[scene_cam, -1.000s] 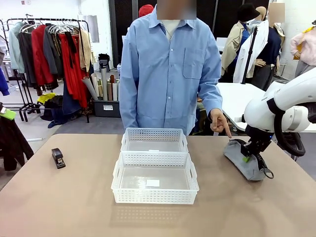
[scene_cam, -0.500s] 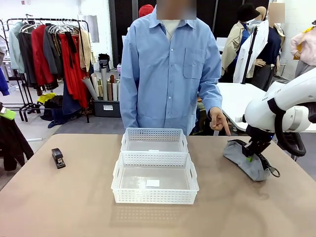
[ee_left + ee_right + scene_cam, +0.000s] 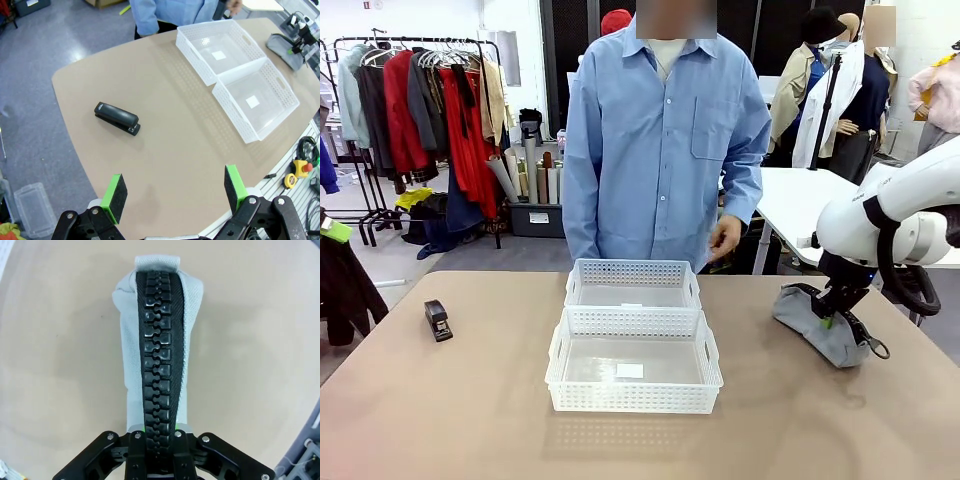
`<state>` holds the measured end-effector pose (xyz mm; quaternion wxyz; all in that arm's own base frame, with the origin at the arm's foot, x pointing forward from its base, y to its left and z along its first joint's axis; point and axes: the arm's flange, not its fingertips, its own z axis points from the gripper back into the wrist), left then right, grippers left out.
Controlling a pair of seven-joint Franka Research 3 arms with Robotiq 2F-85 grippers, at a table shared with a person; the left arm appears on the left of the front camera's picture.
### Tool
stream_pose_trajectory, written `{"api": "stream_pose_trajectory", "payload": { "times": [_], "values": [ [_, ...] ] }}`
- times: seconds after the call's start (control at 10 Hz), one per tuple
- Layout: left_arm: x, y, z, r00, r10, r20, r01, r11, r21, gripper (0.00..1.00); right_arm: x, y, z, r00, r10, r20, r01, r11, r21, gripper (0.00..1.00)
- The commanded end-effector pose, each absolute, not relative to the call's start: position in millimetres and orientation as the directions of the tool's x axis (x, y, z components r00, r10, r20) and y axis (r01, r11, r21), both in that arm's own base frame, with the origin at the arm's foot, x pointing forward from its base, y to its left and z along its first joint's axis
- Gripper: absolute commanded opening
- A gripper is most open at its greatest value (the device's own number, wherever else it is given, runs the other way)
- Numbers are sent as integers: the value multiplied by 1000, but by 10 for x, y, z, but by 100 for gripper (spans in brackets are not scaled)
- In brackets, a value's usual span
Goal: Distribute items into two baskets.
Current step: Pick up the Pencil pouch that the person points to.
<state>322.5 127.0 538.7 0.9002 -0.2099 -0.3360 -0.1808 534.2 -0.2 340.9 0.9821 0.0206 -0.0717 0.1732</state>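
In the front view, the person's hand (image 3: 725, 238), which was pointing down at the waist bag (image 3: 807, 322) a second ago, has drawn back from the worktop (image 3: 470, 420). Your right gripper (image 3: 827, 318) has meanwhile pinched shut on the bag. By my reading the pick is made and a lift toward a basket comes next. The bag, soft slumped grey fabric with a strap loop at its end, lies near the worktop's right edge. The stapler (image 3: 438, 320), small, black and hard, sits near the left edge. The far basket (image 3: 632, 270) and near basket (image 3: 632, 398), rigid white perforated plastic, stand touching in the middle, both empty.

In the left wrist view, your left gripper (image 3: 174, 192) hangs high over the worktop with its green pads spread fully wide and nothing between them. The stapler (image 3: 117, 118) lies well apart from it, untouched.

In the right wrist view, your right gripper (image 3: 160, 437) is clamped on the middle of the bag (image 3: 130, 355). The fabric looks finely woven, and a chunky black zip (image 3: 159, 350) runs lengthwise down it. Expect the bag to sag when raised.
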Motion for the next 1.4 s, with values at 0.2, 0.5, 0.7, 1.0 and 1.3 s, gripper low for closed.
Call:
{"api": "stream_pose_trajectory", "payload": {
  "times": [0.2,0.5,0.7,1.0,1.3],
  "values": [
    [3225,1269,5390,708,-184,681,468,845,-258,100,5200,-10,4037,907,410,101,-419,902,106,0],
    [3225,1269,5390,708,-184,681,468,845,-258,100,5121,2,4604,870,469,150,-485,870,93,0],
    [3225,1269,5390,708,-184,681,468,845,-258,100,4962,109,5042,803,557,211,-586,803,111,0],
    [3225,1269,5390,708,-184,681,468,845,-258,100,4679,353,5649,707,650,278,-682,731,26,0],
    [3225,1269,5390,708,-184,681,468,845,-258,100,4415,462,6110,643,688,337,-705,703,-93,0]
  ]
}}
